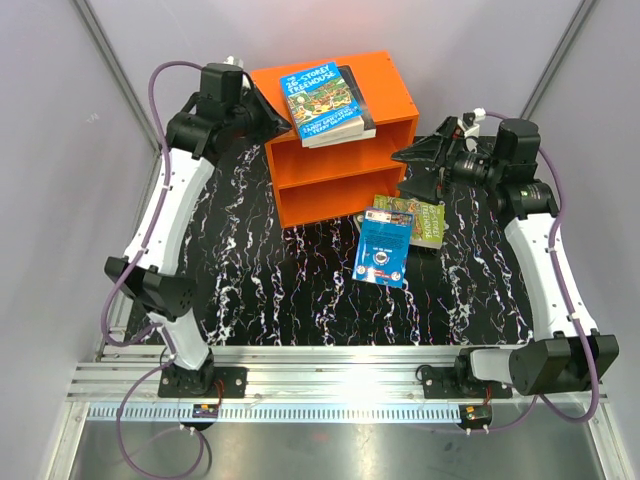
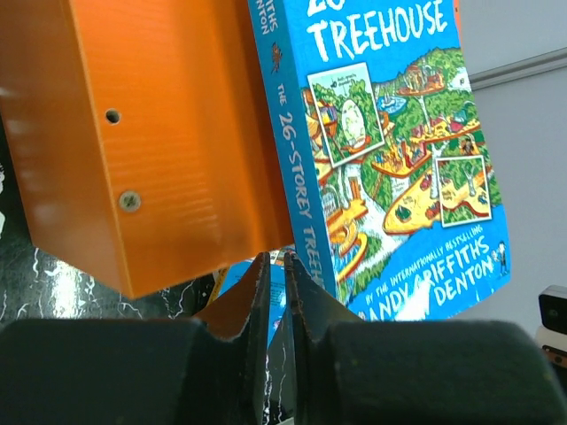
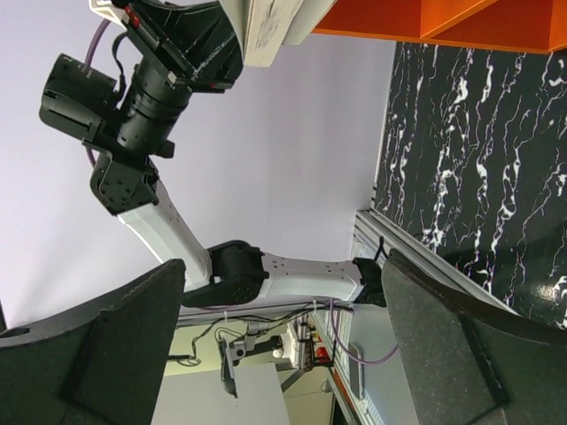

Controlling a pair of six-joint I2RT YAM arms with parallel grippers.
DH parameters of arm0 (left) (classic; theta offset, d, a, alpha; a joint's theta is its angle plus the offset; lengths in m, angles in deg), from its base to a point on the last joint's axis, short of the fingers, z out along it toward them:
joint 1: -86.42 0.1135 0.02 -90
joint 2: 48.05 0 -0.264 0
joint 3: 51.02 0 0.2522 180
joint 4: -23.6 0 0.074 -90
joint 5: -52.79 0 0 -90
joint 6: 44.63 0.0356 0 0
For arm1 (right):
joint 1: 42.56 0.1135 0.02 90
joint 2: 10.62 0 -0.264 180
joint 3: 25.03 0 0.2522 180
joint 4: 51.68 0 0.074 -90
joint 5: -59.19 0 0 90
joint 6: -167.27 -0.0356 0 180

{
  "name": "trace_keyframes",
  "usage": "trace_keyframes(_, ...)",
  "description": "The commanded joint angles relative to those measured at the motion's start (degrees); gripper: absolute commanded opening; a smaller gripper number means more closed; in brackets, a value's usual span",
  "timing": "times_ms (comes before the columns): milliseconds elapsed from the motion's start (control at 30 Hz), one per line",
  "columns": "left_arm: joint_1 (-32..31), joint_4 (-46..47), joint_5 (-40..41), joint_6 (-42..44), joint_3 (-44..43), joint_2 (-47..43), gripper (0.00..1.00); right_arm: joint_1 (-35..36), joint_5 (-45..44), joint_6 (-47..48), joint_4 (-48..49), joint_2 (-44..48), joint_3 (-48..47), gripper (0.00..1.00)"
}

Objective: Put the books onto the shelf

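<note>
The shelf (image 1: 385, 85) stands on the table (image 1: 260, 260) with its open front facing the arm bases and both compartments bare. The Treehouse book (image 1: 322, 100) lies flat on the shelf's top, cover up, turned at a slant, its near corner jutting past the shelf's front edge. A second book seems to lie under it, though only edges show.

The left gripper (image 1: 272, 118) is at the shelf's top left, right against that book's left side. In the left wrist view its jaws are closed to a thin slit (image 2: 278, 266), just under the shelf's orange edge (image 2: 159, 133) and the book's spine (image 2: 390, 159); whether they pinch anything I cannot tell.

The right gripper (image 1: 405, 155) hangs just off the shelf's right side, about level with its top, pointing at the shelf. Its jaws are spread wide with nothing between them (image 3: 283, 345).

In front of the shelf's right corner, on the table, a green book (image 1: 415, 222) lies flat, and a blue book (image 1: 383, 250) lies partly over its left end, further from the shelf.
</note>
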Motion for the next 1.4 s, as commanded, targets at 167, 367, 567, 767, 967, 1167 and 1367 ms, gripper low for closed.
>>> trace_keyframes(167,-0.8,3.5,-0.6,-1.1,-7.0,5.0,0.12,1.0,-0.9,2.8,-0.9,-0.8,-2.6,1.0)
trace_keyframes(367,-0.5,4.2,-0.2,-1.7,-9.7,7.0,0.13,1.0,-1.3,3.4,-1.2,-1.2,-2.7,1.0)
trace_keyframes(567,1.9,4.5,-2.3,-3.0,-13.2,9.6,0.14,1.0,-1.6,3.8,-1.6,-1.2,-2.3,1.0)
trace_keyframes(767,3.3,2.1,-1.9,-0.8,-10.8,6.6,0.15,0.8,-4.1,6.8,-5.8,-1.0,-2.1,1.0)
trace_keyframes(967,3.1,3.6,0.1,0.8,8.7,-8.7,0.16,0.3,-15.9,13.5,-17.3,0.4,3.9,1.0)
trace_keyframes(1167,-4.0,9.2,3.0,0.7,36.3,-27.9,0.22,-5.5,-18.1,17.7,-15.1,-1.2,18.2,1.0)
trace_keyframes(1367,-4.5,6.4,1.9,1.0,48.8,-37.9,0.27,-6.1,-23.8,22.2,-11.2,-6.0,23.9,1.0)
